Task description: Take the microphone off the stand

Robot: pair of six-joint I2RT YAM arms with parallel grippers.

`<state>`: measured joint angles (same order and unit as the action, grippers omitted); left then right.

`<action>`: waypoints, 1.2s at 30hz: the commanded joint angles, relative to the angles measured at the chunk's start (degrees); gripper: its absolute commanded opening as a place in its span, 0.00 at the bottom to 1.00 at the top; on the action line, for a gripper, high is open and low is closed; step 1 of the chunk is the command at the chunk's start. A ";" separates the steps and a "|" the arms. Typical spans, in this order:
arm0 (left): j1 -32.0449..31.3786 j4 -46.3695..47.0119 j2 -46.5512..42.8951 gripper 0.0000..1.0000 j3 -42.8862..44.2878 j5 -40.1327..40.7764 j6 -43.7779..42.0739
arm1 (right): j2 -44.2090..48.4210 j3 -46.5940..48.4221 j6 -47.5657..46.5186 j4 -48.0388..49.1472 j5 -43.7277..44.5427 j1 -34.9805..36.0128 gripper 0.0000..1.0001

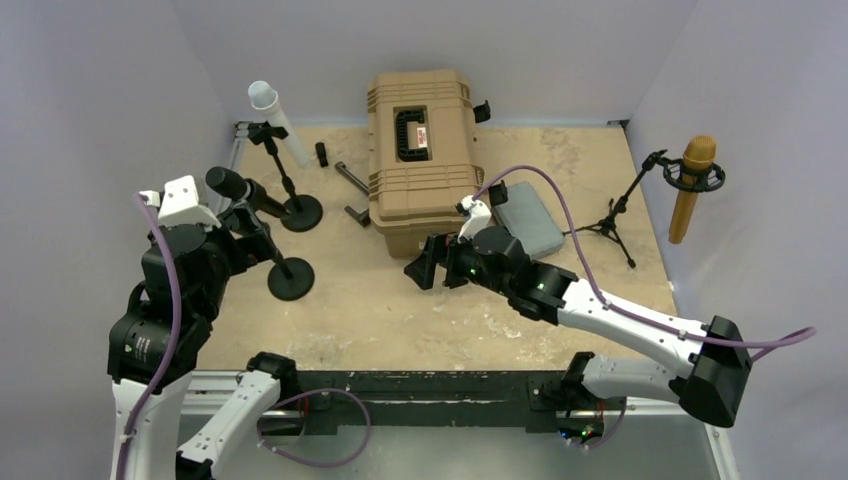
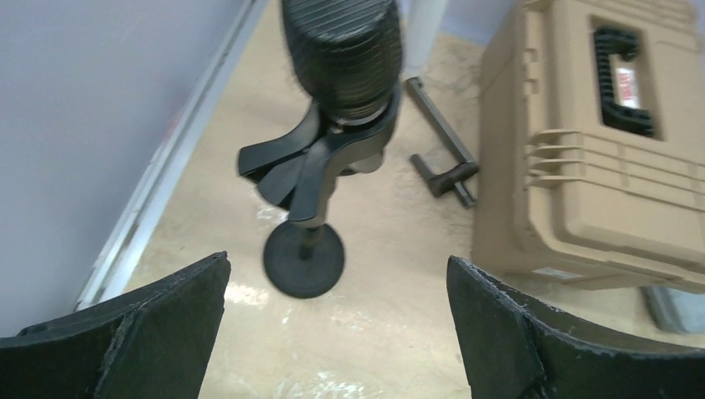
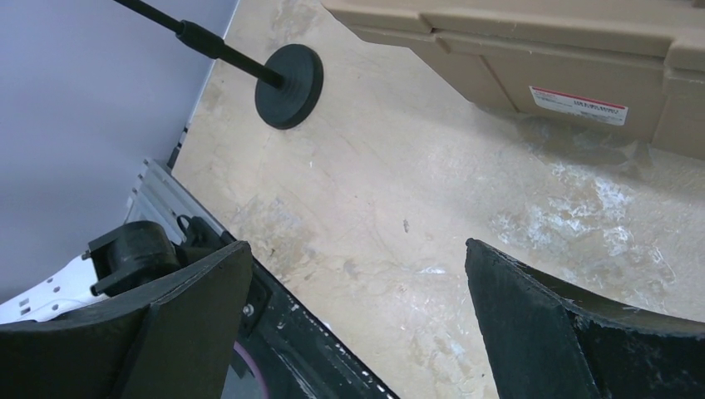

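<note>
A black microphone [image 1: 236, 185] sits tilted in the clip of a stand with a round black base [image 1: 291, 279] at the left. In the left wrist view the microphone [image 2: 341, 50] fills the top, held in its clip [image 2: 328, 158] above the base [image 2: 303, 259]. My left gripper [image 1: 248, 222] is open and empty, just in front of the microphone, not touching it [image 2: 337, 262]. My right gripper [image 1: 425, 265] is open and empty over the table's middle [image 3: 357, 245], facing the stand's base [image 3: 289, 86].
A white microphone [image 1: 275, 115] stands on a second round-base stand [image 1: 302, 212]. A gold microphone [image 1: 692, 185] hangs on a tripod [image 1: 610, 225] at the right. A tan case [image 1: 420, 150] lies at the back centre, a grey pouch [image 1: 530, 225] beside it.
</note>
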<state>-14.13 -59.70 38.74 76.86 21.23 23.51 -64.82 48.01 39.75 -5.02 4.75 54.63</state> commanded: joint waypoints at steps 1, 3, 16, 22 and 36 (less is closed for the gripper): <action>-0.28 -3.17 0.10 1.00 -2.28 9.76 -0.76 | 1.72 -1.37 -1.17 2.03 -0.21 0.21 0.99; -0.28 0.18 -0.58 1.00 -4.90 10.83 -3.23 | 2.11 -1.76 -1.25 2.03 -0.14 0.21 0.99; -0.20 14.35 1.15 1.00 -8.17 12.57 -10.97 | 1.48 -2.78 -1.67 2.93 -1.06 0.21 0.99; -0.20 16.47 5.00 1.00 -3.40 14.73 -6.78 | 0.05 -1.54 -1.95 2.48 -1.43 0.19 0.99; -0.20 20.63 11.71 0.91 1.11 17.90 -3.72 | -0.42 0.12 -2.27 0.92 -1.15 0.21 0.99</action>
<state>-14.22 -42.74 49.50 75.75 37.76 18.26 -64.93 45.43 38.72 -4.78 4.27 54.65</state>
